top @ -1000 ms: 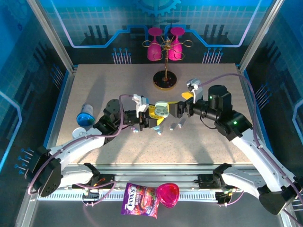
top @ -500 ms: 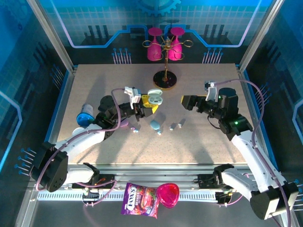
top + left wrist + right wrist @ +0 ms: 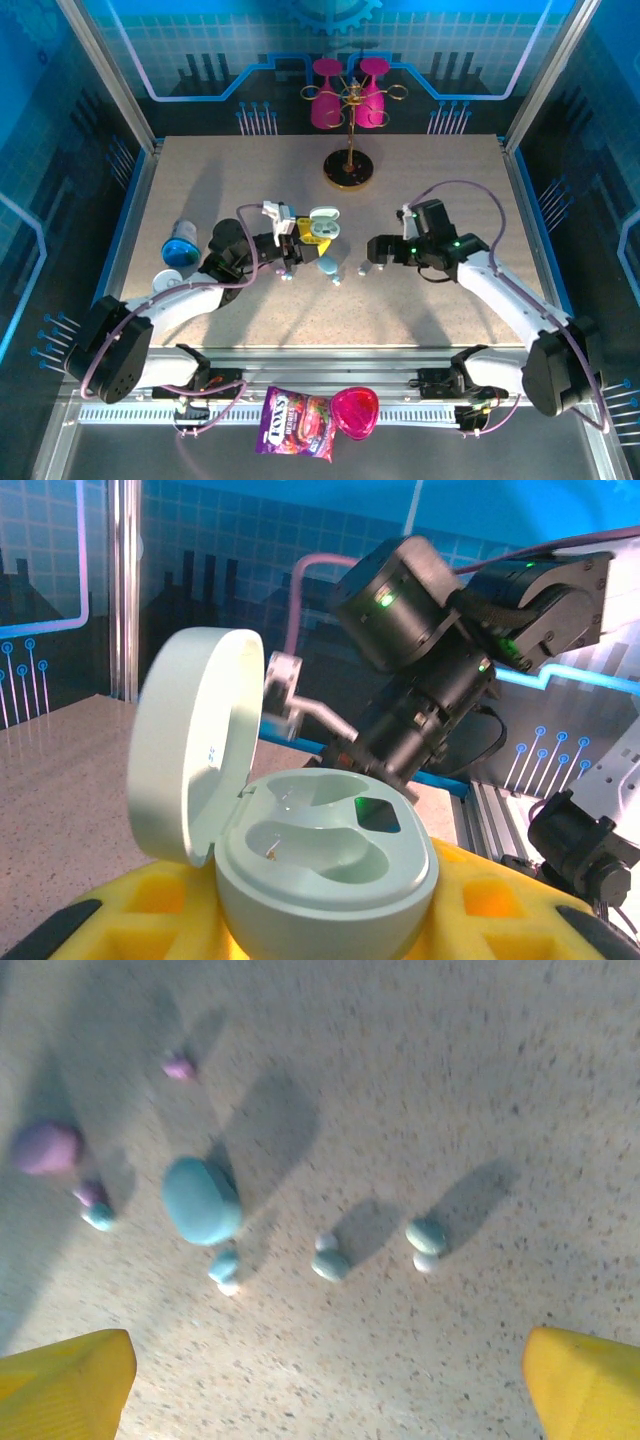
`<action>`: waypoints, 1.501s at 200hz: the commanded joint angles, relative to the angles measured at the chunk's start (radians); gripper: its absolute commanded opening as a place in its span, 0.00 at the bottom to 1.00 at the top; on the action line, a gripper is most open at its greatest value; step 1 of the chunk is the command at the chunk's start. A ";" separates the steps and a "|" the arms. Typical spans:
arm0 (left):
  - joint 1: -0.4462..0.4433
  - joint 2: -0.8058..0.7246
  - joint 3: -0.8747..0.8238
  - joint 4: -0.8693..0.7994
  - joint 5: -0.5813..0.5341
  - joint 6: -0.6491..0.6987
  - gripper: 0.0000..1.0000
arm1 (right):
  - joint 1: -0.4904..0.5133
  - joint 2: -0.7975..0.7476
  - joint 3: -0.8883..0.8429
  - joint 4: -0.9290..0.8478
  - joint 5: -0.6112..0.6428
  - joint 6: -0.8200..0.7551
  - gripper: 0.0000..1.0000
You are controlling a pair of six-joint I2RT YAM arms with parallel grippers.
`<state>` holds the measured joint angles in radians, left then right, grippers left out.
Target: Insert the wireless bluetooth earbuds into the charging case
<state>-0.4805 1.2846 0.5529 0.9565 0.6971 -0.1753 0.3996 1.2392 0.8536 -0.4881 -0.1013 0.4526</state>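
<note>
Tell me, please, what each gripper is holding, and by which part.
The left gripper clamps the open charging case by its lower shell, lid raised. The right gripper is open and holds nothing, above loose earbuds.

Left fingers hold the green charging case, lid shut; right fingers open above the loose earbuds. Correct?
No: the lid of the charging case stands open, per the left wrist view. The left fingers hold it; the right fingers are open above the earbuds.

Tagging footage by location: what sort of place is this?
Probably a robot lab test cell: an aluminium frame encloses the speckled table, with a printed blue circuit-pattern backdrop behind.
</note>
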 commanded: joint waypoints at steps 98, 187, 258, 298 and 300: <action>0.006 -0.029 -0.025 0.056 0.031 0.052 0.15 | -0.016 0.359 0.170 -0.004 -0.066 -0.121 0.58; 0.005 -0.014 -0.020 0.055 0.041 0.053 0.15 | -0.092 0.532 0.235 -0.007 -0.145 -0.175 0.53; 0.006 0.025 -0.032 0.117 0.056 0.022 0.15 | -0.088 0.526 0.150 0.050 -0.183 -0.166 0.51; 0.005 0.004 -0.034 0.101 0.058 0.026 0.14 | -0.082 0.502 0.116 0.070 -0.214 -0.166 0.49; 0.005 0.004 -0.034 0.101 0.058 0.026 0.14 | -0.082 0.500 0.113 0.071 -0.216 -0.166 0.49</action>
<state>-0.4805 1.3064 0.5335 1.0233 0.7246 -0.1524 0.3111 1.7630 1.0012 -0.4267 -0.2665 0.2943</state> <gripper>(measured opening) 0.358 0.501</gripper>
